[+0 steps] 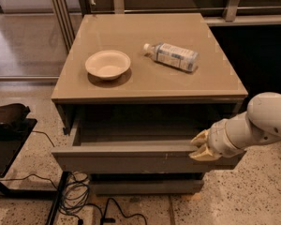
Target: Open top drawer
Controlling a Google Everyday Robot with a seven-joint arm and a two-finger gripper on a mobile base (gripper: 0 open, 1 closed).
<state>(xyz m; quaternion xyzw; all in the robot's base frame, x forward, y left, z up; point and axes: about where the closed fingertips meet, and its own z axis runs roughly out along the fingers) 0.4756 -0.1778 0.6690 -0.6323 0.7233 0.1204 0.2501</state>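
Note:
The top drawer (131,161) of the taupe cabinet stands pulled out toward me, its grey inside showing under the cabinet top. Its flat front panel has no handle and carries small pale scuffs right of centre. My gripper (202,146) with tan fingers sits at the right end of the drawer's front panel, at its upper edge. The white arm reaches in from the right. A slimmer drawer front (147,186) shows below, pushed in.
On the cabinet top (215,78) lie a white bowl (107,64) and a plastic water bottle (172,56) on its side. A black stand (9,125) and cables (77,196) are on the floor at left. A glass partition stands behind left.

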